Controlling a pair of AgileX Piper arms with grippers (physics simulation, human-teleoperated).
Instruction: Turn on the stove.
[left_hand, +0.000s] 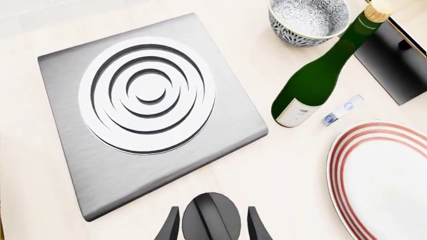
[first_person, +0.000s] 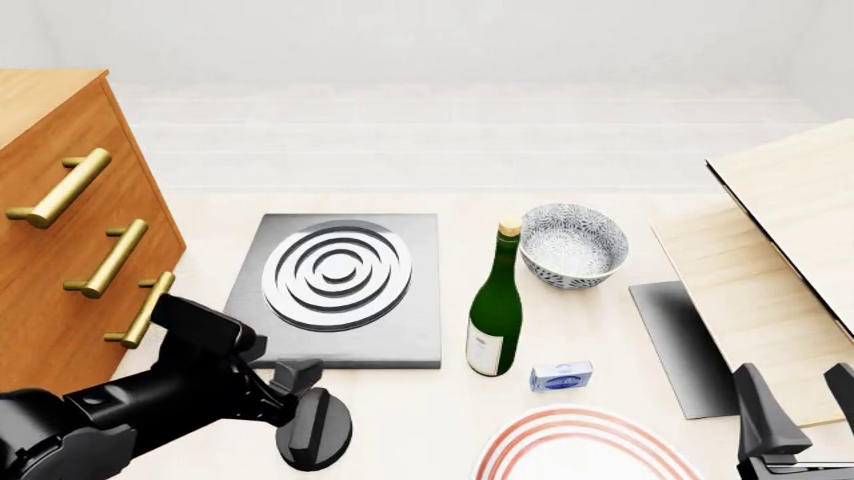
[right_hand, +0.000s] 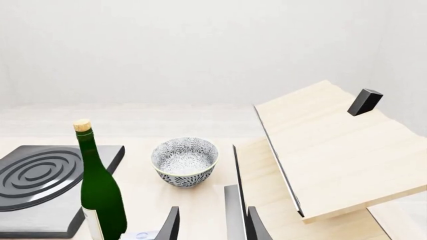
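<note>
Left gripper (left_hand: 213, 225) sits around the knob (left_hand: 211, 218), a finger on each side, but I cannot tell if it pinches yet. The knob stands just beside the stove (left_hand: 143, 107). A loose hold could slip when turning.

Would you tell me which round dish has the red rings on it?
The plate at the near table edge, flat with red rings; the bowl beside the bottle is deep with blue patterning.

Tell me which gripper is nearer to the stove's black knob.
Left. The left gripper straddles the knob, one finger either side. The right gripper is far off by the table's right edge, past the plate.
</note>
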